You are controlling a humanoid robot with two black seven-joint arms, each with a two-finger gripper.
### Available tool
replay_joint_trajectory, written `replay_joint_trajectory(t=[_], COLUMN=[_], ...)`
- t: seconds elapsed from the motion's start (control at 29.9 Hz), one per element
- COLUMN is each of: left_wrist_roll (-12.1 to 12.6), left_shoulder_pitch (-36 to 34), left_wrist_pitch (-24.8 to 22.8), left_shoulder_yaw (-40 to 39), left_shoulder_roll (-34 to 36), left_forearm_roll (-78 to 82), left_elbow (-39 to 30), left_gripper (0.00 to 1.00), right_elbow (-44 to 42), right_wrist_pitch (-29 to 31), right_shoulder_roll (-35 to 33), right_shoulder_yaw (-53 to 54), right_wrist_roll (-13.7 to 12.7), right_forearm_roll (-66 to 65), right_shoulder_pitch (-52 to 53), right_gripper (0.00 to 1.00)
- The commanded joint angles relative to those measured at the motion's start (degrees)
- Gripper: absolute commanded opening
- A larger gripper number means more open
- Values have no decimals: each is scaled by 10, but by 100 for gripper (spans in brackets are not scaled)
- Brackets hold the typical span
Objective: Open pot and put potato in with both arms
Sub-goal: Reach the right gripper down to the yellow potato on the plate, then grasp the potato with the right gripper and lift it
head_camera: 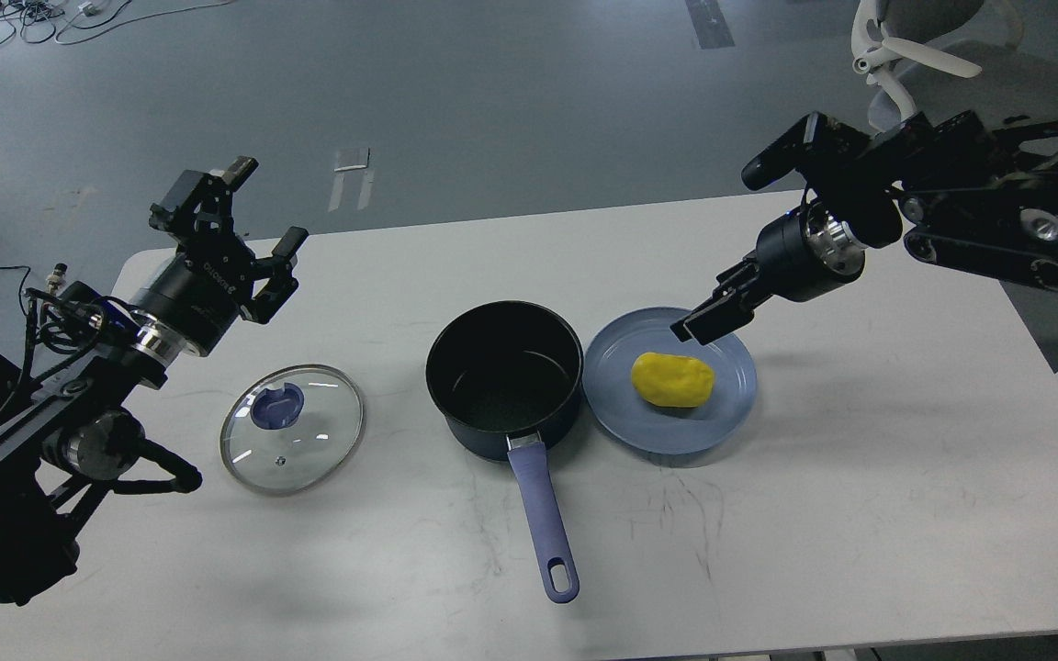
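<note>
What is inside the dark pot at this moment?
Nothing: the pot shows only its bare black bottom. The near inner wall is hidden by the rim. The potato lies on the blue plate beside it.

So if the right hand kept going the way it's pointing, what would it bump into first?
Probably the blue plate: the right hand points down-left over its far rim, just past the potato. Depth is unclear.
</note>
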Motion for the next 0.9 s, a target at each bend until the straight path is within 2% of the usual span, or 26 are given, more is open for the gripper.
replay_joint_trajectory(t=[0.0,0.17,0.27,0.87], left_wrist_roll=[0,0,0,0], left_shoulder_pitch=[-1,-3,-3,-3], left_wrist_pitch=[0,0,-1,0], left_shoulder_yaw=[0,0,0,0], left_shoulder_roll=[-3,-3,-2,-3], left_forearm_roll=[1,1,1,1], left_elbow=[0,0,0,0], left_gripper=[98,98,98,98], right_elbow=[2,-3,-18,-86], right_wrist_pitch=[-4,-72,-87,-117], right_shoulder_roll=[23,62,77,149], right_shoulder_yaw=[-21,-66,-81,-104], right_wrist_roll=[0,0,0,0], right_forearm_roll=[-27,-50,-50,-49], right_shoulder_pitch=[7,7,5,-49], right_gripper=[100,100,100,100])
